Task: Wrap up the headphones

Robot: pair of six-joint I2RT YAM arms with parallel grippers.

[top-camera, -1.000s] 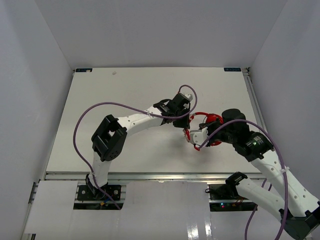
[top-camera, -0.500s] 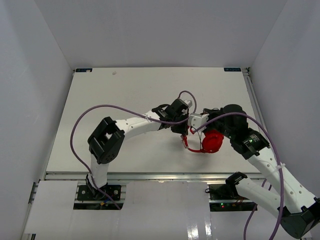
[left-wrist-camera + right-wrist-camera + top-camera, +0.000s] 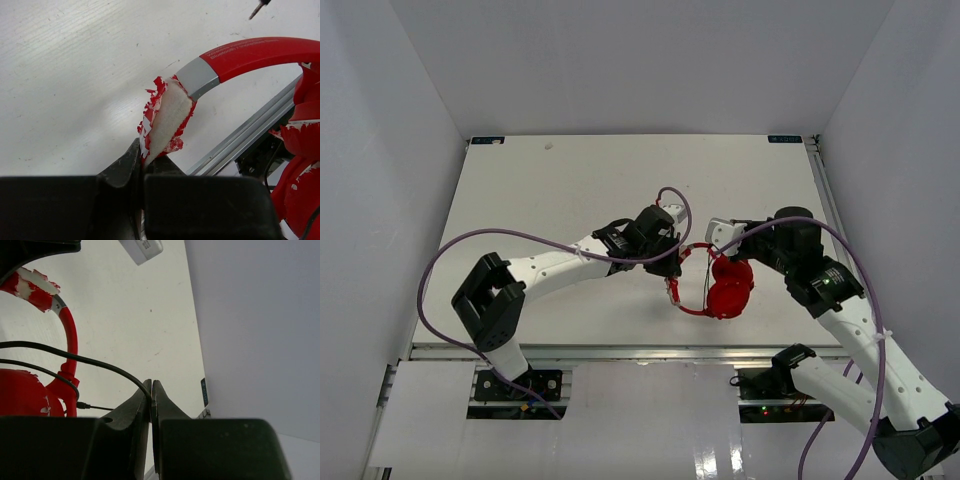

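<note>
The red headphones (image 3: 729,291) hang above the table between my two grippers. My left gripper (image 3: 671,266) is shut on torn red padding with white foam (image 3: 165,117) at the middle of the headband (image 3: 260,51). A red ear cup (image 3: 303,150) shows at the right edge of the left wrist view. My right gripper (image 3: 724,243) is shut on the thin black cable (image 3: 100,365), pinched at its fingertips (image 3: 151,385). The right wrist view also shows the headband (image 3: 71,340), an ear cup (image 3: 20,392) and the cable's plug (image 3: 86,405).
The white table (image 3: 570,190) has white walls at the back and sides. A metal rail (image 3: 620,350) runs along the near edge. Thick purple robot cables (image 3: 520,236) loop over both arms.
The left gripper moved toward the near edge with the headphones, the right one away from it. The left arm drew back to the left, and the ear cup now hangs lower, closer to the front rail.
</note>
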